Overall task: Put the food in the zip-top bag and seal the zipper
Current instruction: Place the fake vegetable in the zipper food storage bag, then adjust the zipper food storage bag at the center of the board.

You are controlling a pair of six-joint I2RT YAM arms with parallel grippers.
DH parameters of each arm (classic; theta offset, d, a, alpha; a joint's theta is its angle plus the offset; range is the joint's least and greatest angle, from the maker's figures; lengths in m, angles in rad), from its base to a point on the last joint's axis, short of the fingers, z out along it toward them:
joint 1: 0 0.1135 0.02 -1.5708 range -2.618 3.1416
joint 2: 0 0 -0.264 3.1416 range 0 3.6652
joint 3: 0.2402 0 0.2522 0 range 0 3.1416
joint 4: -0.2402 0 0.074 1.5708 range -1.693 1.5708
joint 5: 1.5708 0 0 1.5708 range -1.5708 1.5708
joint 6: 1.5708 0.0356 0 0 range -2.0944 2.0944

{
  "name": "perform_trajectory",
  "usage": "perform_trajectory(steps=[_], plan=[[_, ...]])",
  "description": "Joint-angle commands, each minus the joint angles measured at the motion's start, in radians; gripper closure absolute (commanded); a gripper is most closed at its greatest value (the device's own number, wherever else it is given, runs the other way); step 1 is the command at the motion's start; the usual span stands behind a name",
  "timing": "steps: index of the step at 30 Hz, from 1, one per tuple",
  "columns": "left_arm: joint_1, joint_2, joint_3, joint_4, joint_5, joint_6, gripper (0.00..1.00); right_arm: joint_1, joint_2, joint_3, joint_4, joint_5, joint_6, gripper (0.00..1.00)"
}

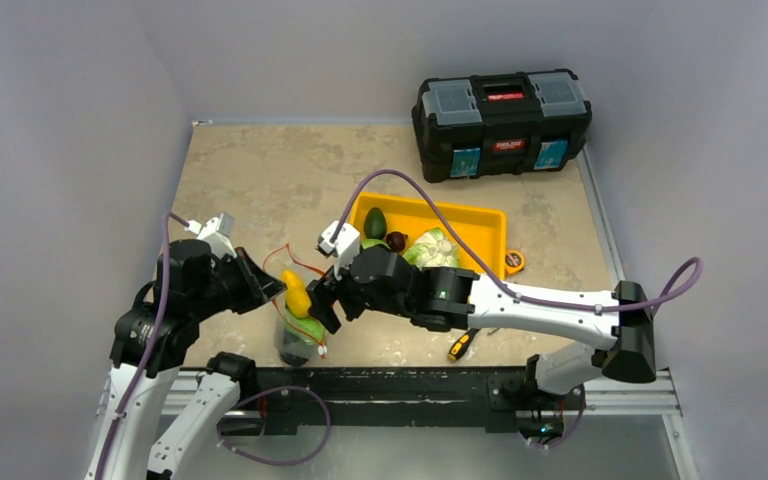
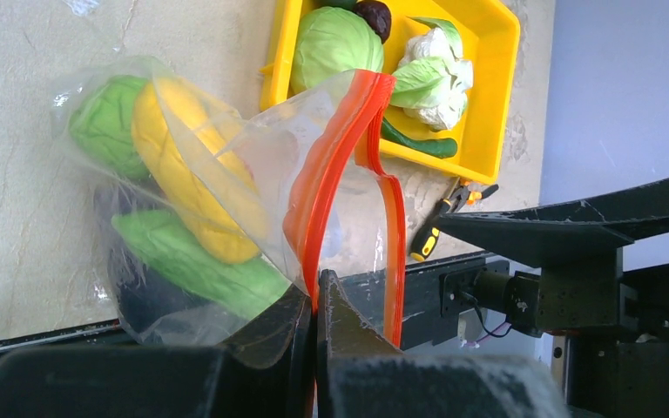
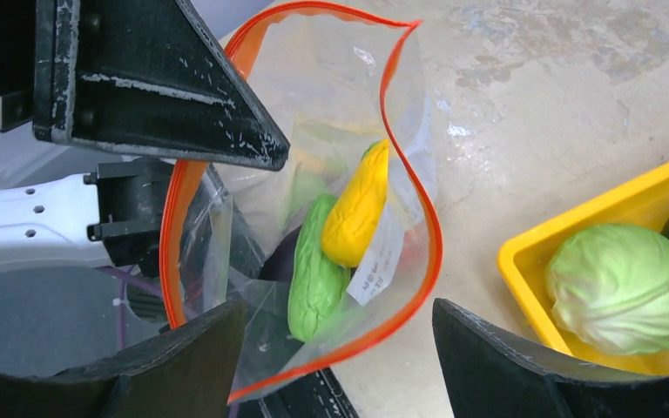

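Observation:
The zip-top bag (image 1: pixel 298 332) stands at the table's near edge with its mouth open. My left gripper (image 1: pixel 265 285) is shut on the zipper (image 2: pixel 331 165), pinching the red-orange strip between its fingertips (image 2: pixel 315 300). Inside the bag (image 3: pixel 331 113) lie a yellow piece (image 3: pixel 357 209), a light green cucumber (image 3: pixel 314 279) and something dark purple (image 3: pixel 280 261). My right gripper (image 1: pixel 320 305) is open and empty, hovering over the bag's mouth (image 3: pixel 338 306). A green cabbage (image 3: pixel 627 287), a cauliflower (image 2: pixel 435 74), a dark green cucumber (image 2: pixel 418 144) and an avocado (image 1: pixel 375 225) remain in the yellow tray (image 1: pixel 430 208).
A black toolbox (image 1: pixel 502 122) stands at the back right. A yellow-handled screwdriver (image 1: pixel 460 345) and pliers (image 2: pixel 470 193) lie near the tray's front. A small orange object (image 1: pixel 513 262) sits right of the tray. The arms' black base rail runs along the near edge.

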Motion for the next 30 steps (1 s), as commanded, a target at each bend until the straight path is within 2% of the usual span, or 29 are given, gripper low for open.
perform_trajectory(steps=[1,6,10,13,15,17,20,24,30], plan=[[-0.002,0.007,0.025,0.049,0.000,0.025,1.00,0.004,-0.051,-0.061,0.025,0.003,0.055,0.21],[-0.002,0.012,0.028,0.053,0.002,0.022,1.00,0.003,0.014,-0.015,-0.012,0.105,0.100,0.24],[-0.002,0.007,0.031,0.044,-0.002,0.022,1.00,0.001,0.065,0.020,-0.026,0.156,0.159,0.48],[-0.002,0.004,0.033,0.040,-0.006,0.022,1.00,0.001,0.088,0.042,-0.021,0.137,0.168,0.76],[-0.002,0.004,0.043,0.036,-0.015,0.023,1.00,0.003,0.090,0.073,-0.038,0.162,0.150,0.87],[-0.002,0.002,0.081,0.003,-0.052,0.029,1.00,0.003,0.081,0.119,-0.075,0.167,0.134,0.93],[-0.002,-0.030,0.156,-0.040,-0.146,0.031,1.00,0.003,0.038,0.161,-0.094,0.146,0.099,1.00],[-0.002,-0.073,0.177,-0.084,-0.281,-0.016,1.00,0.001,-0.002,0.166,-0.024,0.005,0.067,1.00],[-0.002,-0.067,-0.031,-0.012,-0.165,-0.102,1.00,-0.008,0.127,0.200,0.000,-0.045,0.052,1.00]])
